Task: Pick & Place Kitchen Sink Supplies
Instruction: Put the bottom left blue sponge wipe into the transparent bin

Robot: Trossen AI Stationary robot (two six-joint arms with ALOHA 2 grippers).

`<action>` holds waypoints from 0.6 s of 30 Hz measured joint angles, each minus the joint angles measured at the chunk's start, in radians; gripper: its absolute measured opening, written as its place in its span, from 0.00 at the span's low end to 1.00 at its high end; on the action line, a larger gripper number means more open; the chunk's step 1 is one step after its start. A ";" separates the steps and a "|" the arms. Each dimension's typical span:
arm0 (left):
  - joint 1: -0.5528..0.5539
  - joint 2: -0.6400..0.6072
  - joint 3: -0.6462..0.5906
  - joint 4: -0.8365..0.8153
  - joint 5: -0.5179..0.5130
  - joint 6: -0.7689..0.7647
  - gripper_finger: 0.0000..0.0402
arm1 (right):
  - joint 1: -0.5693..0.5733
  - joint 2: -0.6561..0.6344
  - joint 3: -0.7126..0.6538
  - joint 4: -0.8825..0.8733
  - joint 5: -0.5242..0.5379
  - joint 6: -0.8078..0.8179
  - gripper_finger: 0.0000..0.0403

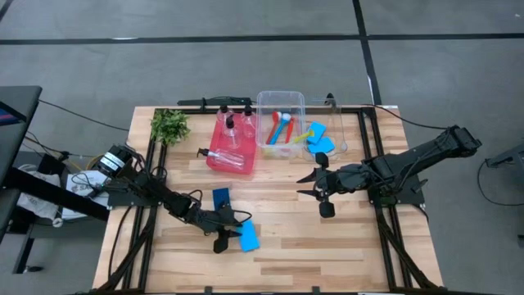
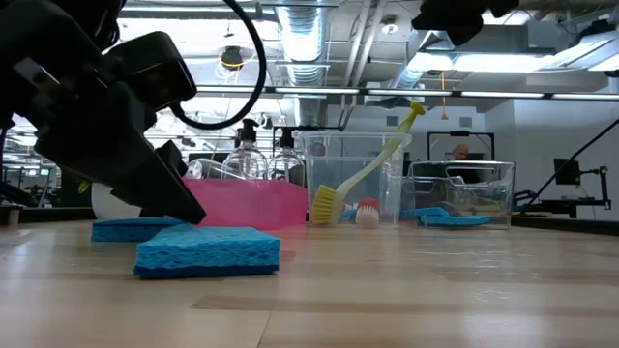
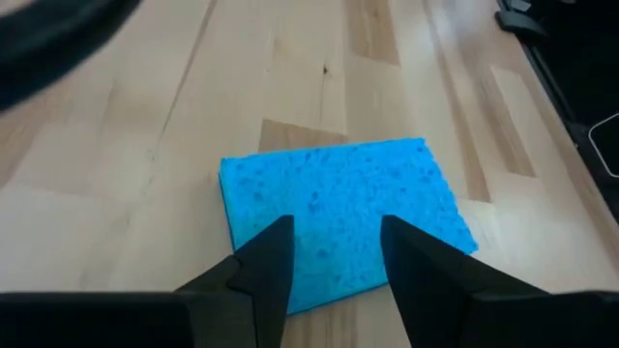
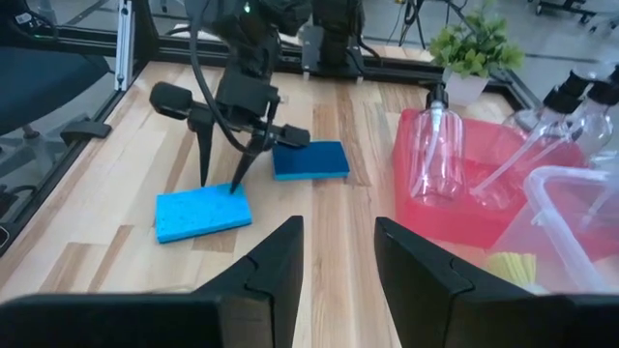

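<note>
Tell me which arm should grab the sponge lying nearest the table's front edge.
Left. The left gripper is already at that sponge, its fingers open over the near edge. The right gripper sits empty, apart across bare table, nearer the bins.

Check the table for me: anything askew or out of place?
One clear bottle lies tipped over in the red tray while the others stand. Two blue sponges lie loose on the table near the left hand.
</note>
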 joint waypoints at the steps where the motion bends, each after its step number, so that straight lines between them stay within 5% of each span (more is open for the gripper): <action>1: 0.000 0.000 0.001 0.002 0.000 0.005 0.39 | 0.000 0.000 0.000 -0.006 0.000 0.006 0.30; 9: 0.004 -0.002 0.025 -0.015 -0.091 0.116 0.39 | 0.000 0.000 0.000 -0.028 0.000 0.013 0.30; 18: 0.044 -0.002 0.025 -0.127 -0.033 0.013 0.39 | 0.000 0.000 0.000 -0.039 0.000 0.016 0.30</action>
